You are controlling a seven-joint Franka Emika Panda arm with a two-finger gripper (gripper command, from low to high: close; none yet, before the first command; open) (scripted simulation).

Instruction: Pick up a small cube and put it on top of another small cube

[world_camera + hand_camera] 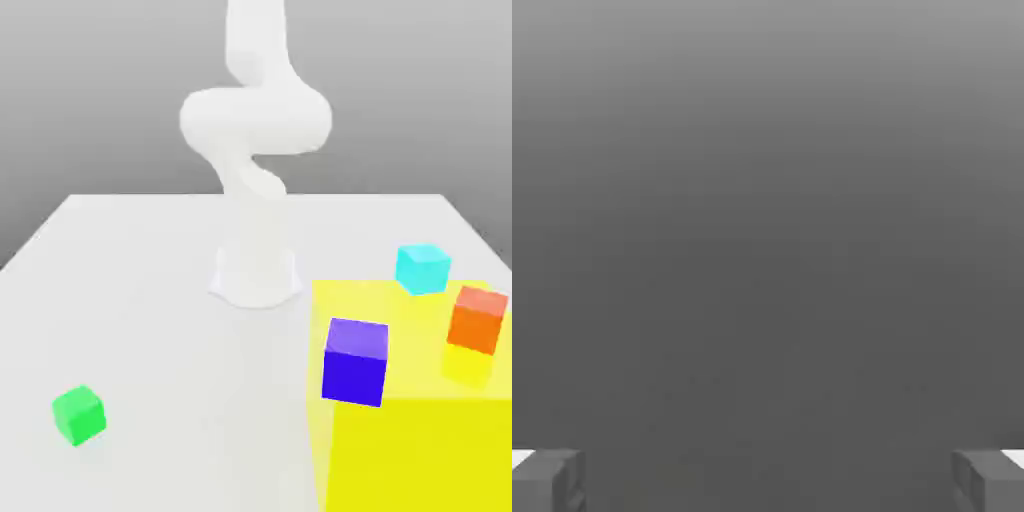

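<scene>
The big, smooth yellow block [420, 450] probably lies well below the grey two-finger gripper [768, 480], which is spread wide, holding nothing. Likewise below, toward the exterior view's left, sits the small, plain bright green cube [79, 415]: align with its turned faces, descend straight, close centred.

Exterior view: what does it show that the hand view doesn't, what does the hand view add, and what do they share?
Exterior view: the green cube, yellow block, blue-purple cube, cyan cube, orange cube and white arm.
Hand view: the gripper, its fingers wide apart with nothing between them.
Both: part of the robot, against grey shading.
</scene>
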